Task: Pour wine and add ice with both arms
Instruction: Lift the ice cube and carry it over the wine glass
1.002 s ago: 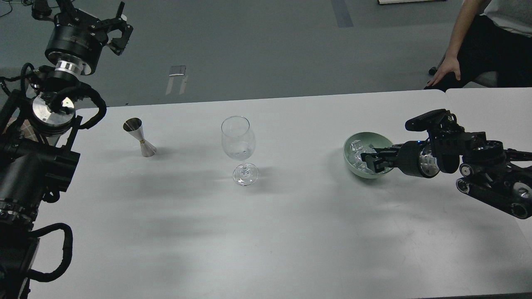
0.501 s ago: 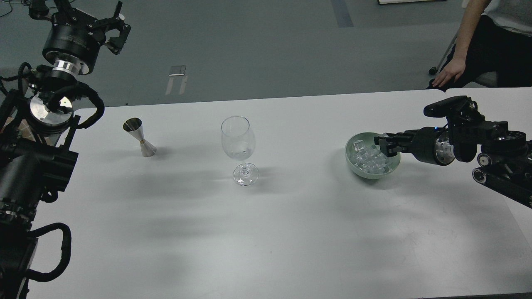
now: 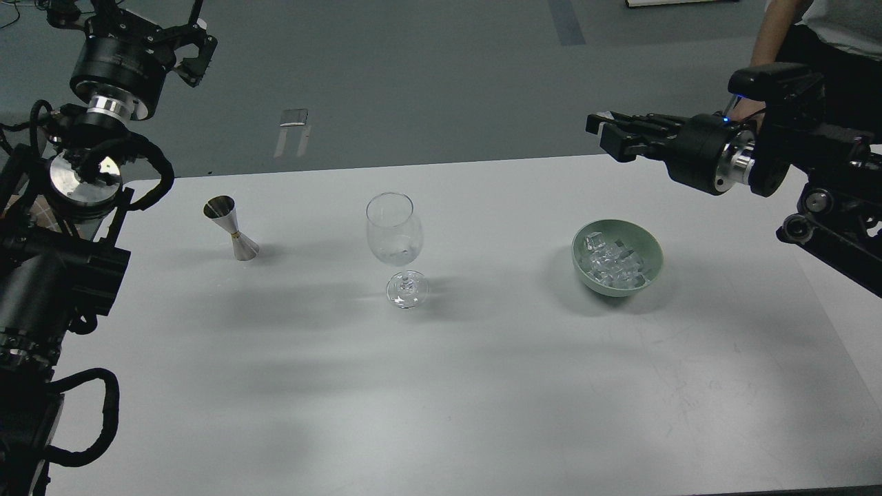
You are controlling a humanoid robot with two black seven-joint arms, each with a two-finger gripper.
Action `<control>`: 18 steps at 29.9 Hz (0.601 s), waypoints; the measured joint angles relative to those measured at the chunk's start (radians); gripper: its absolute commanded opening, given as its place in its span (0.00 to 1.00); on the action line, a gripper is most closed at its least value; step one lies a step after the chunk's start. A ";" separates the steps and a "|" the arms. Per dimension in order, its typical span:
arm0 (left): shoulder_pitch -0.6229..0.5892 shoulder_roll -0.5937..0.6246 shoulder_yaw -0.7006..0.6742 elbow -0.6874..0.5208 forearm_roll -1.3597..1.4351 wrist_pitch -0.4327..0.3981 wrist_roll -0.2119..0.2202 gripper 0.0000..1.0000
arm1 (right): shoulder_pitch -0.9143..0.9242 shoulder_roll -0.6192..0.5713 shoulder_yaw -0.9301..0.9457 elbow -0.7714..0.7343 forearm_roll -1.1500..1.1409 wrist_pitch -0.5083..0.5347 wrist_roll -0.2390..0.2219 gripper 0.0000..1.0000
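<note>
A clear wine glass (image 3: 395, 234) stands upright mid-table, with a faint trace of clear wine (image 3: 397, 257) low in its bowl. A pale green bowl (image 3: 648, 244) at the right holds several clear ice cubes (image 3: 612, 263). My right gripper (image 3: 606, 134) hangs high above the far table edge, up and behind the green bowl. Its fingers look close together, and I see a piece of ice between them. My left gripper (image 3: 195, 43) is raised at the far left, off the table, with fingers spread and empty.
A small steel jigger (image 3: 233, 228) stands upright on the left of the white table (image 3: 441, 386). A seated person (image 3: 820, 41) is beyond the table's far right corner, behind my right arm.
My right gripper has lifted out of the green bowl and risen up and back, well above the table. The left arm has barely moved.
</note>
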 measured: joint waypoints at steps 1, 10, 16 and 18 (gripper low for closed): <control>0.000 0.001 0.000 0.000 0.000 0.000 0.000 0.98 | 0.002 0.011 0.001 0.012 -0.001 0.000 0.000 0.22; 0.000 0.014 0.002 -0.001 0.001 -0.001 0.000 0.98 | 0.044 0.216 -0.006 0.053 -0.013 0.003 -0.011 0.22; 0.000 0.022 -0.001 -0.001 0.000 -0.002 0.000 0.98 | 0.049 0.371 -0.015 0.015 -0.086 0.005 -0.019 0.20; 0.000 0.023 -0.001 -0.001 0.000 -0.001 0.000 0.98 | 0.049 0.414 -0.016 -0.010 -0.109 0.005 -0.020 0.20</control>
